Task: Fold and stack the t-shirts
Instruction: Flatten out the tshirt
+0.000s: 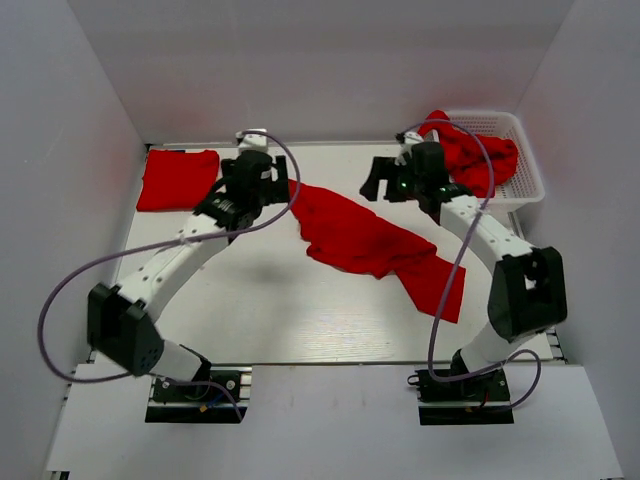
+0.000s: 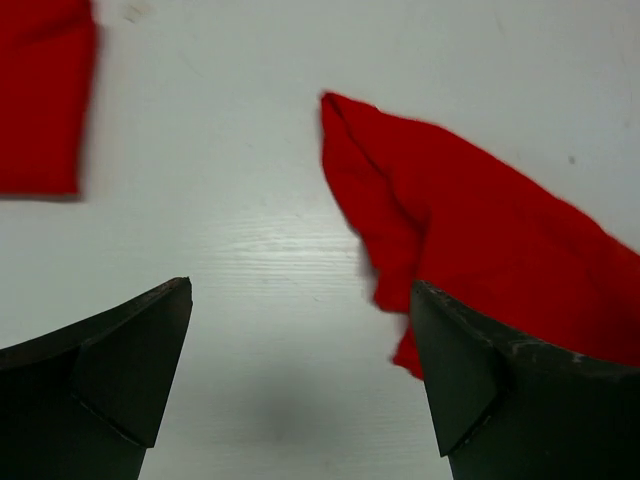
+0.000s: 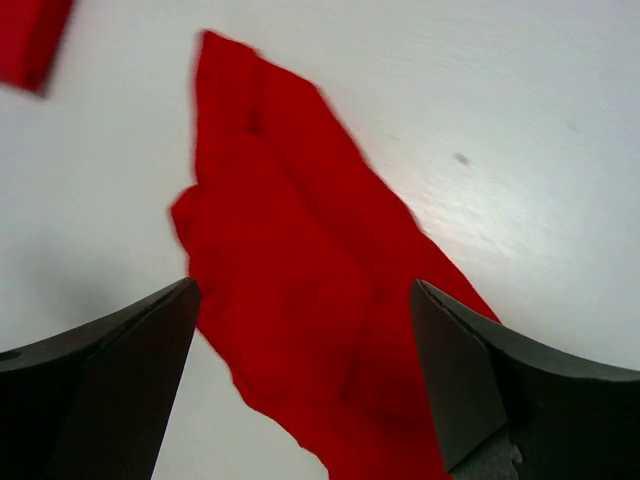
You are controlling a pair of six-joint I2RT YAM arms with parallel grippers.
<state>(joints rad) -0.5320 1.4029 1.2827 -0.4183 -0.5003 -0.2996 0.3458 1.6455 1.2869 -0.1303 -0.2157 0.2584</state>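
Counting red cloth from the top view: three lots, two pincers, one basket.

- Folded red t-shirt (image 1: 177,179): neat rectangle, flat on the white worktop (image 1: 250,320) at its far-left corner. Long axis left to right, along the far edge.
- Loose red t-shirt (image 1: 375,245): unfolded, rumpled, lying flat mid-worktop. Long axis diagonal, from a narrow tip at far centre-left down to a broader end at near right. Well apart from the folded one, with bare worktop between them.
- Crumpled red cloth (image 1: 470,160): heaped in the white slotted plastic basket (image 1: 520,190) at the far-right corner. Number of garments in the heap: cannot tell.

Left pincer (image 2: 300,290): fingers spread wide, nothing between them but bare worktop. Narrow tip of the loose shirt lying just off its right finger (image 2: 470,380) and passing behind it. Edge of the folded shirt visible at upper left of the left wrist view.

Right pincer (image 3: 300,290): fingers likewise apart, gripping nothing. Loose shirt directly below the gap, its long axis slanting across the right wrist view from upper left to lower right. Contact with the cloth: cannot tell.
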